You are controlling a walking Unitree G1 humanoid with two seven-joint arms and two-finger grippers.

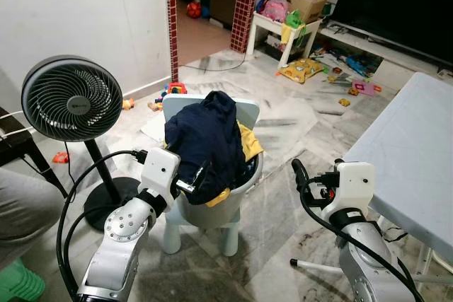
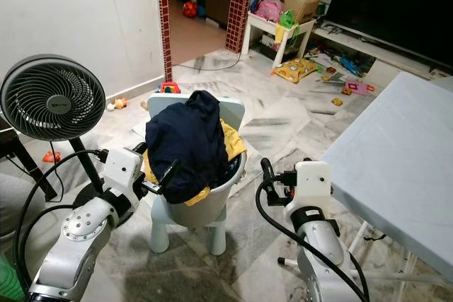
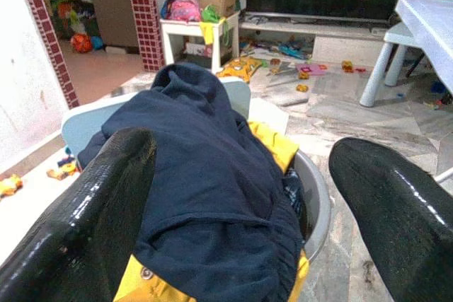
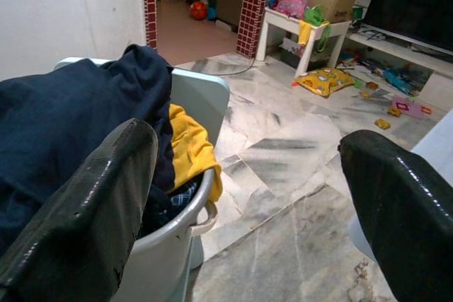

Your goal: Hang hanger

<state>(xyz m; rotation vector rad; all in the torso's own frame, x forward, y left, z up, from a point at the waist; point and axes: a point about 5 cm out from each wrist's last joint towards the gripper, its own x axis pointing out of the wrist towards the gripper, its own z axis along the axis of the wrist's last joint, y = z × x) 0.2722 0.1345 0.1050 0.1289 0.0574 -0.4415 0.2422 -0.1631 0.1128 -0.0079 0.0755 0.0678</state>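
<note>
Reaching toward navy garment [image 1: 205, 139] heaped in grey basket [image 1: 244, 182]: left gripper [image 1: 200, 178], jaws wide, empty. Right gripper [image 1: 301, 173] alongside, also wide (presumably readied to assist).

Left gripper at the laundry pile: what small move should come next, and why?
Probably ease the left gripper forward and close it on the navy garment. Its fingers are open just short of the cloth heaped over the grey basket on the small chair. The open right gripper hangs clear beside it. No hanger can be made out.
</note>
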